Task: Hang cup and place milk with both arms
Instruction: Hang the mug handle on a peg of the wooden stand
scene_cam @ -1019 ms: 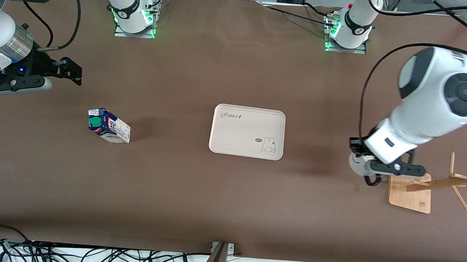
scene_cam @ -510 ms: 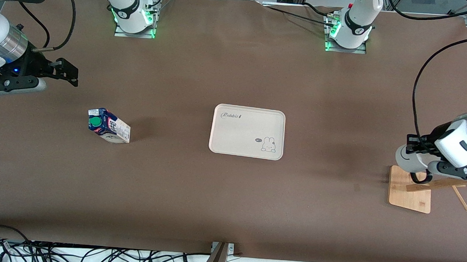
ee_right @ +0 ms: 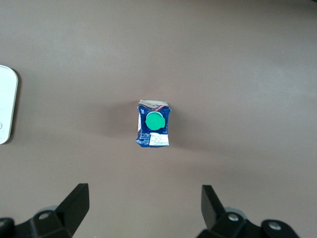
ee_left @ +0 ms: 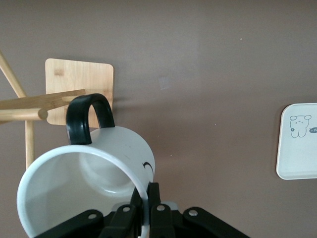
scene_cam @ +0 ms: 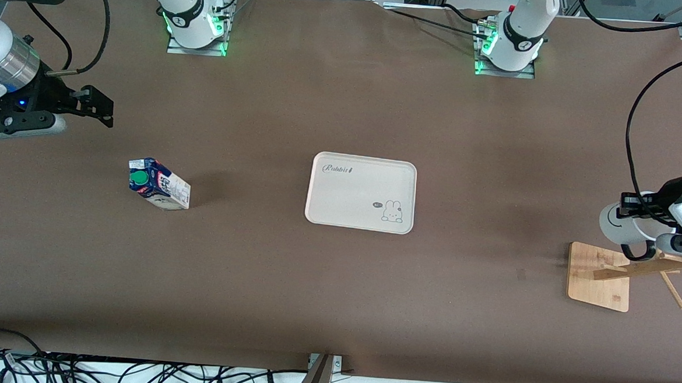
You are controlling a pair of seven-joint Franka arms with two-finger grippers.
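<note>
Right now I'm carrying the cup (ee_left: 89,173) in the left gripper (ee_left: 143,201), its jaws clenched on the rim wall, up over the wooden rack (scene_cam: 622,273) at the left arm's end of the table. The black handle (ee_left: 86,116) is sitting just beside the tip of one rack peg (ee_left: 29,115); I can't tell whether they are touching. I'm judging the mug stiff, smooth and breakable, so I'm thinking a pinch on the wall risks a slip if the handle snags the peg.

The milk (scene_cam: 159,184) is standing upright on the table toward the right arm's end, well apart from the rack, with the cream tray (scene_cam: 361,191) between them. The right gripper (ee_right: 143,208) is hovering over the carton, jaws released and spread wide. I'm reckoning the carton is light and a bit soft, so I'd be taking it across its flat sides below the green cap (ee_right: 154,121), squeezing gently.

Nothing is standing between carton and tray; the rack's slanted pegs are the only obstacle, and only for the cup
</note>
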